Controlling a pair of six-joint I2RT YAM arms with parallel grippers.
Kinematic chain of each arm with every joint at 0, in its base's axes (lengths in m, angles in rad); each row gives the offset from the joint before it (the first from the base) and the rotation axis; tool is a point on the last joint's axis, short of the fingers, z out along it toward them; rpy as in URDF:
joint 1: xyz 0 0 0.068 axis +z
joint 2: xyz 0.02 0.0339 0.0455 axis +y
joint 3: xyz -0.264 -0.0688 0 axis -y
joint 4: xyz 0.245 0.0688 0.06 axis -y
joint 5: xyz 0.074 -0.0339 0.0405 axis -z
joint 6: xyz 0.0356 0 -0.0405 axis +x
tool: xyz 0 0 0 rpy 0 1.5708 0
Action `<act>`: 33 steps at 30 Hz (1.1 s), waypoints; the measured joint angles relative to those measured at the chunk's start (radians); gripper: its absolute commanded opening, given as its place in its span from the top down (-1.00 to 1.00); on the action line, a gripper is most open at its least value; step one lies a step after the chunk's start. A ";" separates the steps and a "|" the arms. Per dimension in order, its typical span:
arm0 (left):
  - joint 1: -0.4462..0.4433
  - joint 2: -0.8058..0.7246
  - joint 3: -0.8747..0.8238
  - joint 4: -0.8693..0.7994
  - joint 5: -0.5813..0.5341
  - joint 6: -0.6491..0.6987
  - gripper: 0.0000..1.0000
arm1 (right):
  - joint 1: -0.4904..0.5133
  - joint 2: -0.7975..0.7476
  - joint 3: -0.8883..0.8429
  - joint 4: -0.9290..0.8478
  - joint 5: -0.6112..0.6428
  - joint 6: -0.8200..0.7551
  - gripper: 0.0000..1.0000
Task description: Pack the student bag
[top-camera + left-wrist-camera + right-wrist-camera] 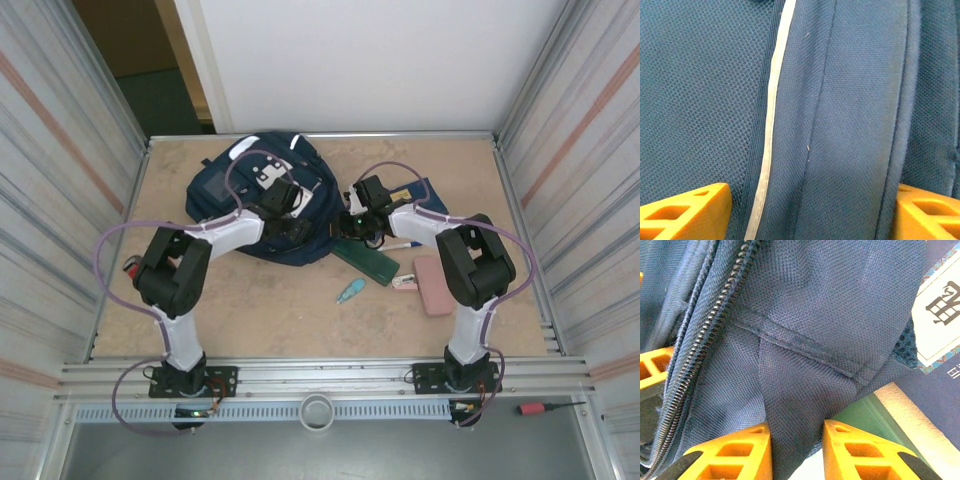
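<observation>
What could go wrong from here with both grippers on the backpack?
1. The right gripper pinches only a small fold of the backpack beside the zipper; it may slip when pulled.
2. The left gripper is open over flat fabric, so closing may catch nothing.
3. The green pencil case and a booklet lie against the backpack's edge; tugging could push them away.

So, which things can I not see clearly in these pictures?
- Whether the student bag is open: top view, left arm and right arm lie over it.
- Whether the right gripper pinches the fabric: right wrist view, the fold hides the fingers' inner faces.
- Booklet label: right wrist view, cut off by the right edge.
</observation>
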 measured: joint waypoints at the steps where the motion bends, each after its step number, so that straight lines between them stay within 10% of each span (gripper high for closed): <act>1: -0.001 0.007 0.005 -0.001 -0.001 0.005 -0.03 | 0.000 -0.001 -0.002 0.003 0.000 0.000 0.39; 5: -0.007 0.013 0.009 0.001 0.012 0.023 0.65 | 0.000 -0.017 -0.011 0.001 0.011 -0.002 0.22; 14: 0.163 -0.239 -0.174 0.137 0.299 -0.058 1.00 | -0.003 -0.281 -0.105 -0.100 0.161 -0.131 -0.38; 23: 0.403 -0.332 -0.230 0.344 0.685 -0.312 1.00 | -0.110 -0.406 -0.198 -0.161 0.312 -0.178 -0.98; 33: 0.444 -0.398 -0.309 0.294 0.713 -0.372 0.91 | -0.208 -0.385 -0.200 -0.157 0.301 -0.104 -0.98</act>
